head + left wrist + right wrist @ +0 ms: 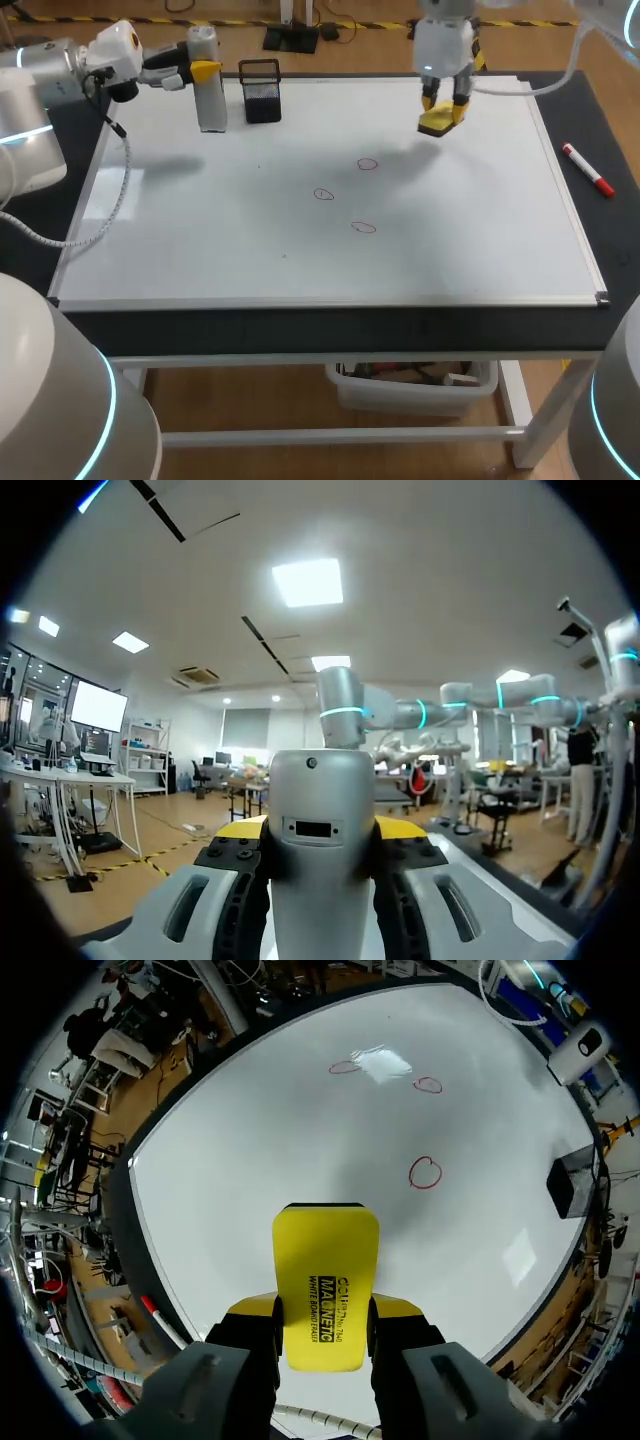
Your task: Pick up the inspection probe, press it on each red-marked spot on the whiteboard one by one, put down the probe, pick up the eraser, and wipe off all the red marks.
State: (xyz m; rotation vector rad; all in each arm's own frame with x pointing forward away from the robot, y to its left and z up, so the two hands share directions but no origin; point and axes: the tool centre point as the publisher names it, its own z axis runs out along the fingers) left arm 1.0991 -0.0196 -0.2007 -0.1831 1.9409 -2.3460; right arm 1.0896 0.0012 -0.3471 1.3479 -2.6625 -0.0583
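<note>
The whiteboard (200, 230) is glossy and smooth, the table (300, 330) matt black. The eraser (322, 1290) is smooth yellow plastic. The probe (320, 850) has a satin grey shell, perhaps plastic. The far pen holder (261, 92) is black mesh.

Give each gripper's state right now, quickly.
Left gripper: shut on the grey cylindrical plastic inspection probe.
Right gripper: shut on the yellow rectangular whiteboard eraser.
</note>
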